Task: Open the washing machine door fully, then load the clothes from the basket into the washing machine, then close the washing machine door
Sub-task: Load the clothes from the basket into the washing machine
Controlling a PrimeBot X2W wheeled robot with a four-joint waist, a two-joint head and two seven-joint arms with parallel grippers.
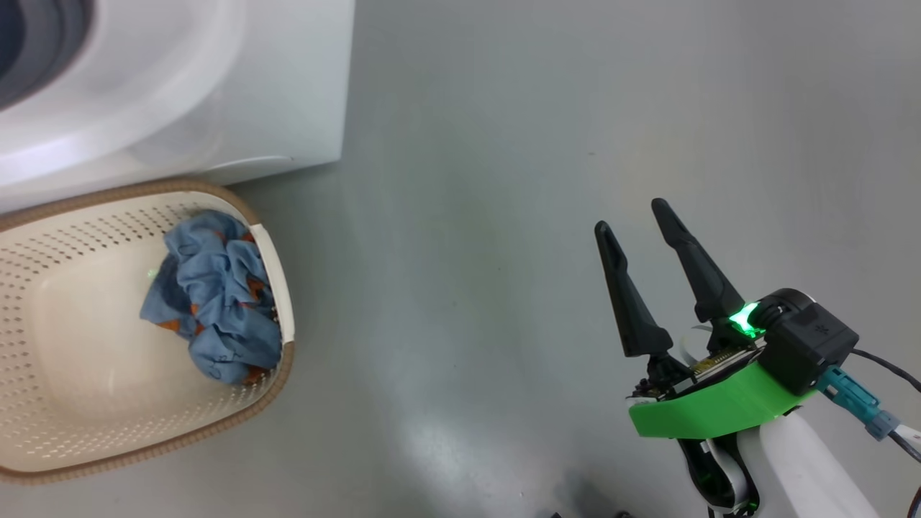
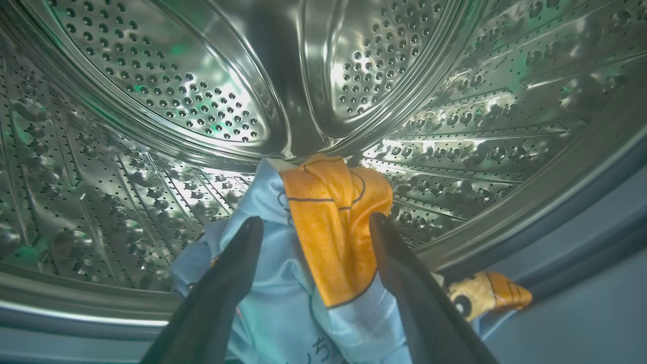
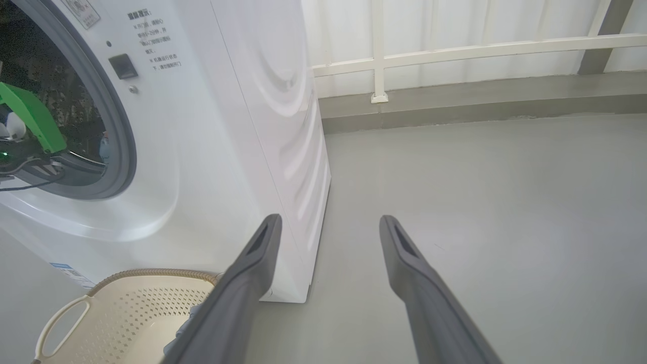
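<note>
Inside, the steel drum of the washing machine is seen to hold one blue garment, heaped at the near lip of the drum with an orange printed panel uppermost; a printed corner is laid out to the right over the grey gasket. The left gripper is held at the drum's mouth with its fingers spread wide; the garment lies between and beyond them, and nothing is pinched, though contact with the cloth cannot be ruled out.

The basket is set on the grey floor just in front of the machine; a bunched garment is pressed against its right wall, and the rest of its bottom is bare.

The right gripper is held over the floor well to the right of the basket, its fingers apart and nothing between them.

The basket's left side is cut off in the head view; in the right wrist view its far end is covered by a dark finger, beside which a scrap of blue cloth is barely made out; the left arm's green mount is partly seen within the machine's opening, the dark interior behind it being hard to read.
</note>
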